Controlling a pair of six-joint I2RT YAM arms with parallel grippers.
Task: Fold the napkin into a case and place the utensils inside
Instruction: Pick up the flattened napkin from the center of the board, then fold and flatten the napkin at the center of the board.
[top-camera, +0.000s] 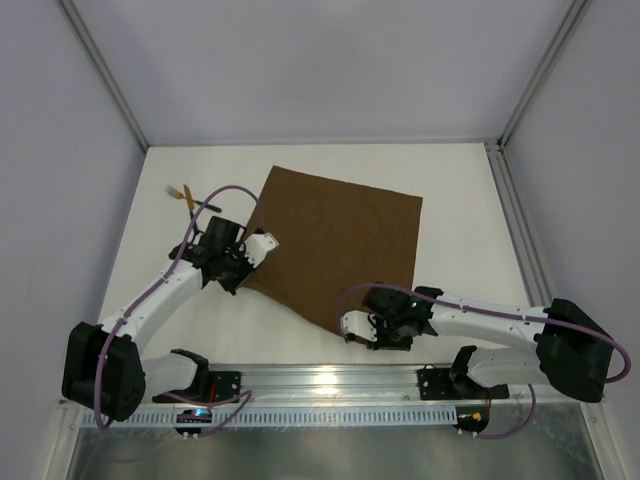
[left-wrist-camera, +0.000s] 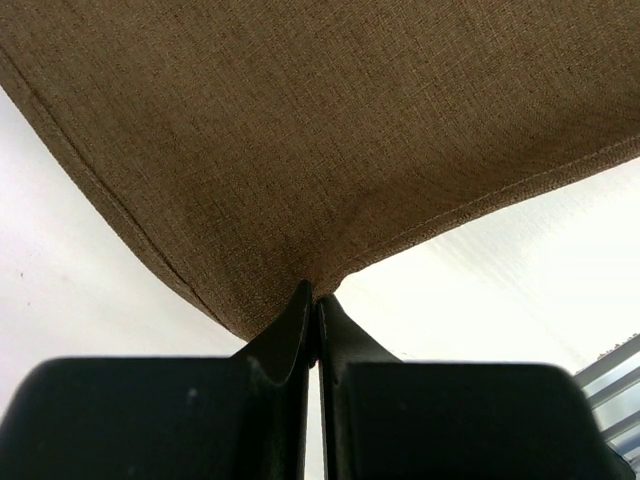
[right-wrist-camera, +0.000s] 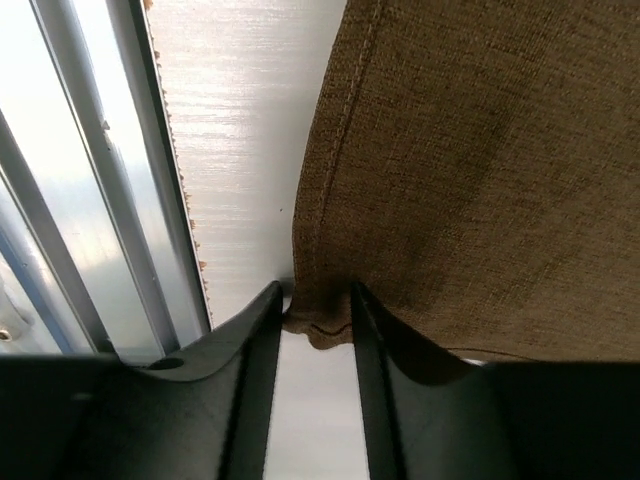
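Note:
The dark-brown napkin (top-camera: 340, 235) lies spread and slightly askew on the white table, its near left corner lifted. My left gripper (top-camera: 243, 266) is shut on its near left corner; the left wrist view shows the fingertips (left-wrist-camera: 303, 300) pinched on the cloth (left-wrist-camera: 330, 130). My right gripper (top-camera: 350, 327) is at the napkin's near right corner. In the right wrist view the jaws (right-wrist-camera: 315, 300) stand partly open with the bunched corner (right-wrist-camera: 318, 325) of the cloth (right-wrist-camera: 480, 150) between them. The utensils (top-camera: 185, 192), gold heads and black handles, lie on the table at the far left, beyond the left gripper.
An aluminium rail (top-camera: 330, 380) runs along the near table edge, just behind the right gripper, and its slats (right-wrist-camera: 90, 200) show in the right wrist view. White walls and metal frame posts (top-camera: 105, 75) close in the table on three sides.

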